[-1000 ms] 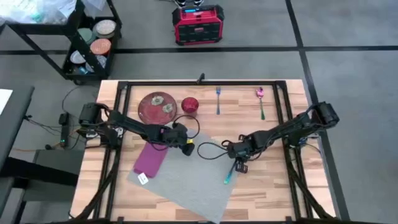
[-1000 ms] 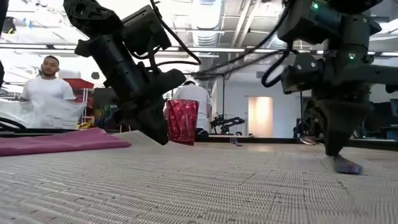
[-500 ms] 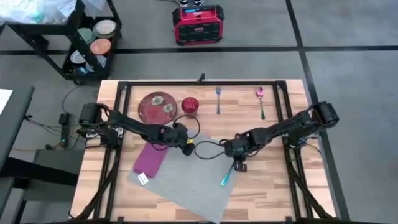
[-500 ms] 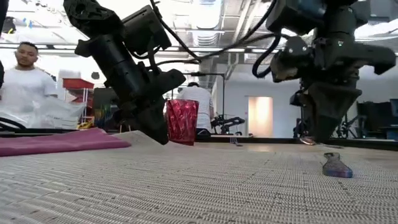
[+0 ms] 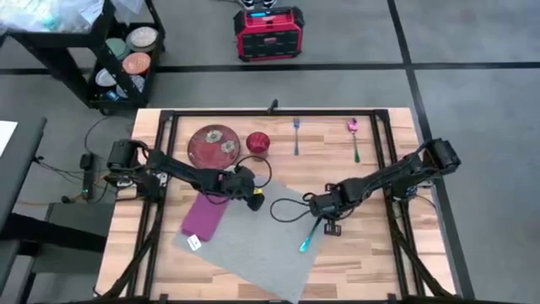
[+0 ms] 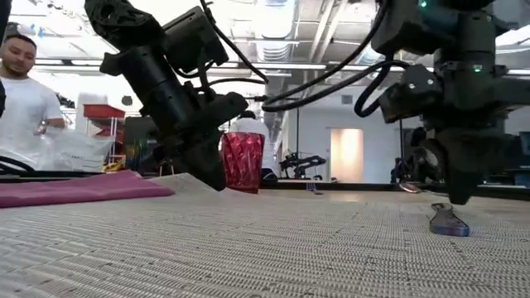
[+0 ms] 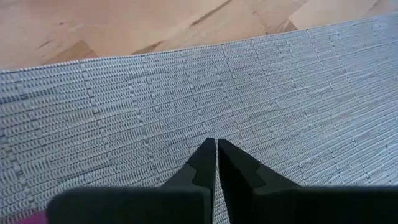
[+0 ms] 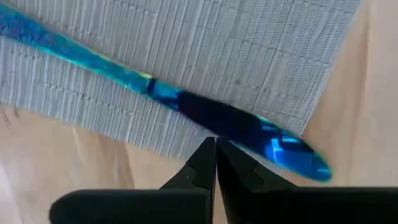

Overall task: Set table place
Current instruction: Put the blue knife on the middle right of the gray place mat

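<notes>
Both grippers' fingers are together: right gripper point(image 5: 325, 225) above blue knife point(image 5: 307, 238) on placemat point(image 5: 253, 245), left gripper point(image 5: 256, 199) beside napkin point(image 5: 203, 216).

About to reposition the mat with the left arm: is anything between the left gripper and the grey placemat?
Nothing visible. The left gripper, jaws shut, sits right over bare weave of the grey placemat. The magenta napkin lies beside it and the blue utensil is across, by the right gripper.

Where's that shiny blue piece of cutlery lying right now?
In the high view, the blue utensil lies across the right edge of the grey placemat, just below the right gripper.
</notes>
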